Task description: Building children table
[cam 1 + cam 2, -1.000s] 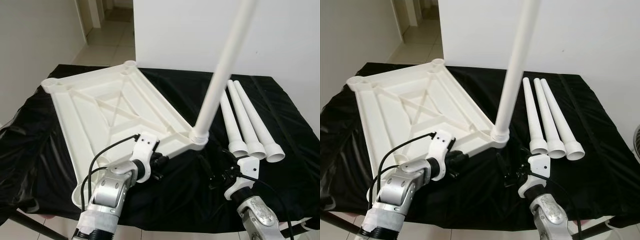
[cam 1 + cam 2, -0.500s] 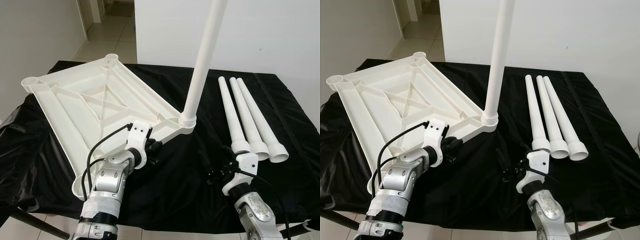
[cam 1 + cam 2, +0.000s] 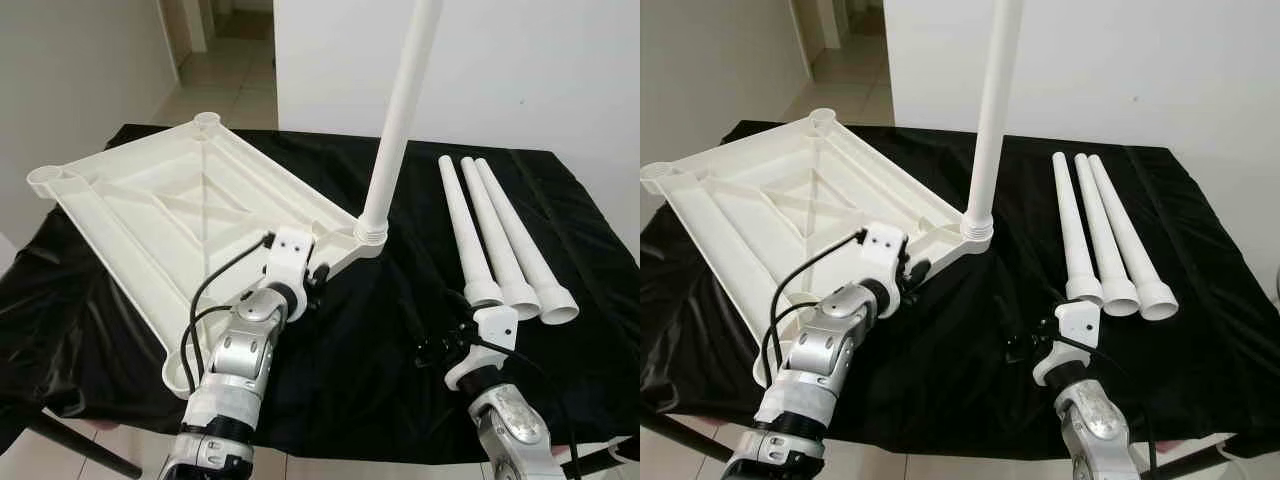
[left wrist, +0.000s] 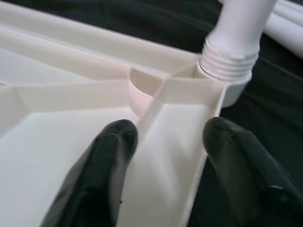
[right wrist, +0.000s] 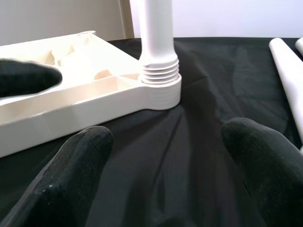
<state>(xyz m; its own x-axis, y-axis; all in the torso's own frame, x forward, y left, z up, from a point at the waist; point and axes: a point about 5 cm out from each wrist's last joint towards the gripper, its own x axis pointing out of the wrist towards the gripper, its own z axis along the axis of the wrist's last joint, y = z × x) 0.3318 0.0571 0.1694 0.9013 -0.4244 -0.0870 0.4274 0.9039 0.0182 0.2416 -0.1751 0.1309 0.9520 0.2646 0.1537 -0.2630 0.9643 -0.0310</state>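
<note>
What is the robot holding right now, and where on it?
The left gripper straddles the tabletop's rim near the fitted leg; a firm hold can't be told. The right gripper holds nothing.
</note>
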